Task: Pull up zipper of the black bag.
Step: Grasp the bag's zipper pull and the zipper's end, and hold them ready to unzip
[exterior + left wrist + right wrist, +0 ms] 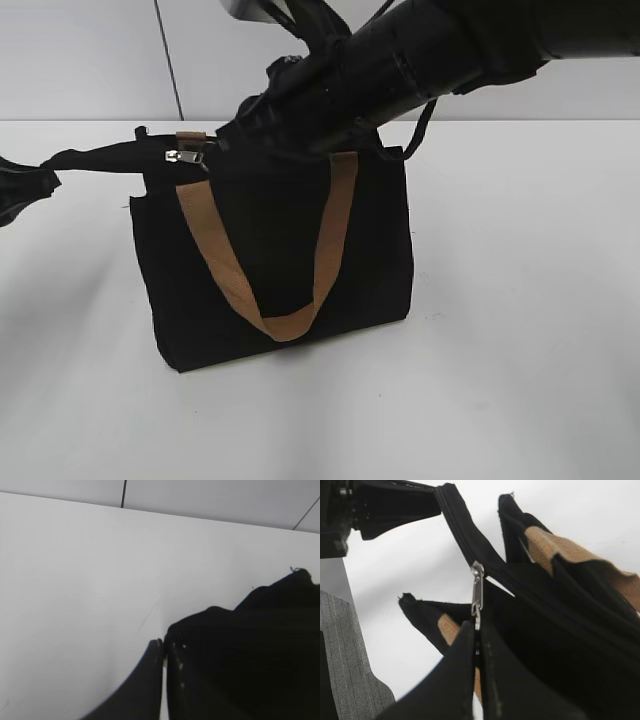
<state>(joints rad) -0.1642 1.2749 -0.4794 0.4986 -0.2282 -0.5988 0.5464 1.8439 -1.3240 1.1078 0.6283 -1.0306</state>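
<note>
The black bag (280,240) stands upright mid-table, its tan handle (335,215) hanging down the front. The zipper (462,537) runs along its top edge, and its silvery pull tab (185,156) sits near the left end. My right gripper (477,630) is shut on the pull tab (477,592); its arm crosses above the bag from the upper right. My left gripper (18,195) at the far left is shut (164,652) on the zipper's black end strip (95,155), held taut out from the bag. The bag's fabric also fills the right of the left wrist view (260,645).
The white table (520,350) lies around the bag, with a pale wall behind it. A thin dark line (168,60) runs down the wall. A grey ribbed block (345,655) shows at the lower left of the right wrist view.
</note>
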